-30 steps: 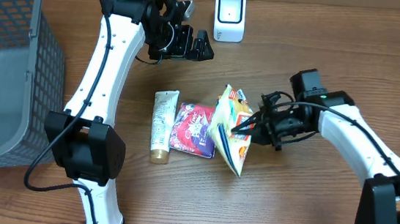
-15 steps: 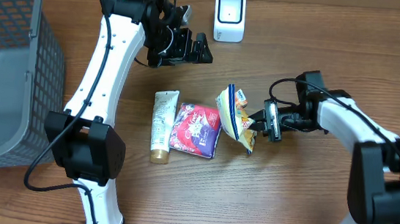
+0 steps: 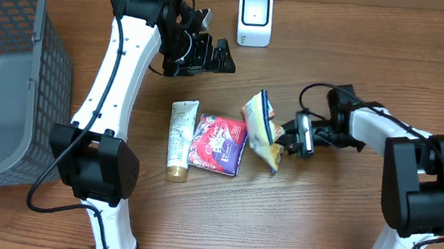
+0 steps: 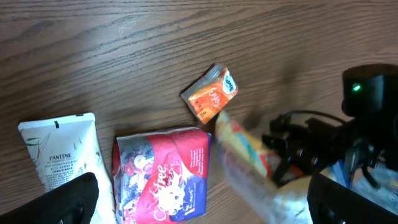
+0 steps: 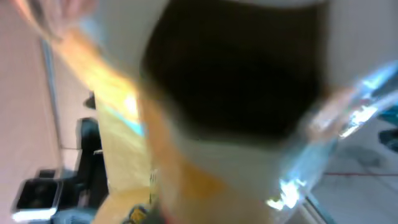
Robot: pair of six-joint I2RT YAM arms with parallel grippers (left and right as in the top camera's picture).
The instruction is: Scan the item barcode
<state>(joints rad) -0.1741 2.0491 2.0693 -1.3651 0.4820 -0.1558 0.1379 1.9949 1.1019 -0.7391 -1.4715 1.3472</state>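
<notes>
The yellow snack packet (image 3: pixel 259 128) stands on edge mid-table, just right of the red packet (image 3: pixel 217 144). The right gripper (image 3: pixel 286 139) is at its right edge, but I cannot tell whether it clamps the packet. The left gripper (image 3: pixel 219 53) hangs spread wide and empty, left of the scanner (image 3: pixel 254 17) at the far edge. The step calls for a firm hold, then turning the barcode squarely toward the scanner window.

Grey mesh basket (image 3: pixel 50 83) at nine o'clock on wooden table (image 3: pixel 302 222). Centrally, white Pantene tube (image 3: pixel 180 139); red pouch (image 3: pixel 218 145) just beside it, three o'clock side.
</notes>
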